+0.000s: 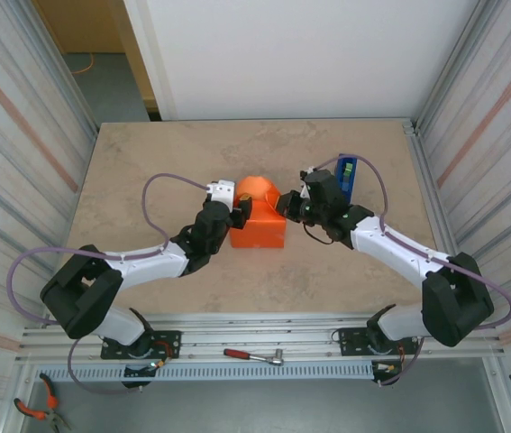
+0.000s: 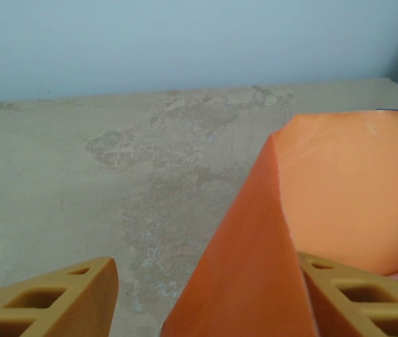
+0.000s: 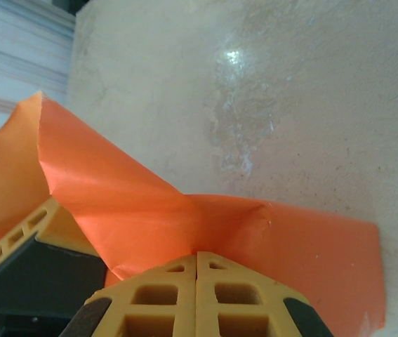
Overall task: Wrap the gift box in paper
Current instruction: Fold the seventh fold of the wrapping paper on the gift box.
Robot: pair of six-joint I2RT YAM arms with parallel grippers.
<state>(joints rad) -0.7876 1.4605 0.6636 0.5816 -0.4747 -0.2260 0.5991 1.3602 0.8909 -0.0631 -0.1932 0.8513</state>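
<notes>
Folding ends now: paper [image 1: 260, 236] humped over gift box, centre frame. Beside a raised flap, left gripper [image 1: 237, 213] spread apart; right gripper [image 3: 197, 261] pressed together at the crease. Next, probably: flattening that flap.

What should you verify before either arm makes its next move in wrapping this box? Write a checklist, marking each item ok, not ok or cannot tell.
1. Right gripper shut on the paper, which bunches at its tips: ok.
2. Left gripper gripping: its jaws stand open, with a paper fold rising between them: not ok.
3. Gift box position under the paper: hidden, cannot tell.
4. Far flap folded down: it stands up, rounded: not ok.
5. Tape dispenser apart from the paper, beyond the right gripper: ok.
</notes>
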